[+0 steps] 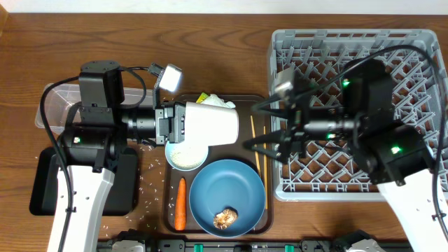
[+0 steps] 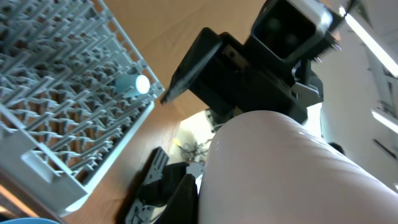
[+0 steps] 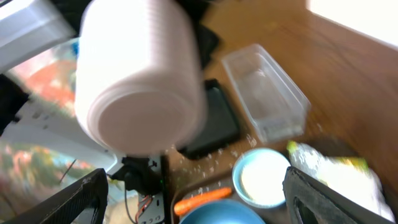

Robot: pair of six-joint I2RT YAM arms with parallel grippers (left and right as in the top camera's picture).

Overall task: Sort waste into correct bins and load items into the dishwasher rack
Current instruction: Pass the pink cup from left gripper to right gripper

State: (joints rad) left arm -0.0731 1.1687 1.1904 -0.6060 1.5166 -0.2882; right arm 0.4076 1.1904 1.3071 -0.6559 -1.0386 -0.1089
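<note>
My left gripper (image 1: 175, 124) is shut on a pinkish-white cup (image 1: 210, 124), held on its side above the brown serving tray; the cup fills the left wrist view (image 2: 280, 174) and the right wrist view (image 3: 143, 81). Below it stands a white bowl (image 1: 187, 154) with a pale blue rim and rice inside (image 3: 264, 177). An orange carrot (image 1: 180, 204) lies beside the blue plate (image 1: 227, 189), which bears a brown food lump (image 1: 225, 218). My right gripper (image 1: 264, 143) is open and empty by the chopsticks (image 1: 253, 150). A small light-blue cup (image 2: 132, 84) lies in the grey rack (image 1: 420, 42).
A clear tub (image 1: 59, 105) and a black tray (image 1: 87, 189) sit at the left. A yellow-green wrapper (image 1: 210, 99) lies at the serving tray's (image 1: 170, 210) far end. Rice grains (image 1: 150, 189) are scattered on the wooden table.
</note>
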